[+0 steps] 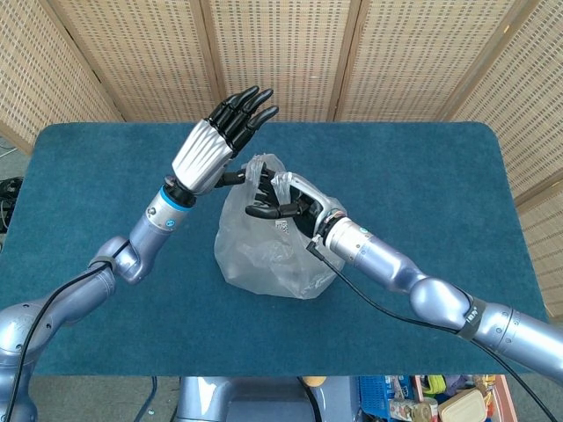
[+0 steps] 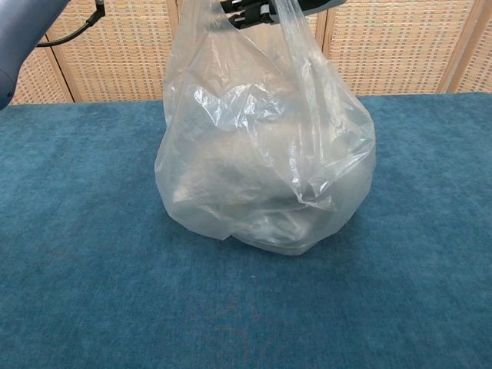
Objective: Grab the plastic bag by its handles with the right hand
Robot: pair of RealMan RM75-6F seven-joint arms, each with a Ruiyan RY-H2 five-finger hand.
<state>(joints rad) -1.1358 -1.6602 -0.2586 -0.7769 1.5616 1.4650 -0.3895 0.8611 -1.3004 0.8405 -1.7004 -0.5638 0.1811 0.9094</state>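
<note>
A clear plastic bag [image 1: 268,251] [image 2: 261,177] with dim contents sits mid-table on the blue cloth. Its handles [image 1: 264,169] stand bunched at the top. My right hand [image 1: 290,204] reaches in from the right, its dark fingers [image 1: 264,211] stretched out through the handle loop, and a strip of handle is draped over its back. The chest view shows those fingertips [image 2: 247,11], at the top edge under the loop. My left hand [image 1: 215,145] is raised beside the bag top, fingers straight and spread upward, thumb touching the handles.
The blue-covered table [image 1: 422,167] stretches around the bag, backed by wicker screen panels [image 1: 281,53]. A black cable [image 1: 387,308] runs along my right forearm. Boxes of clutter [image 1: 440,404] lie below the table's front edge.
</note>
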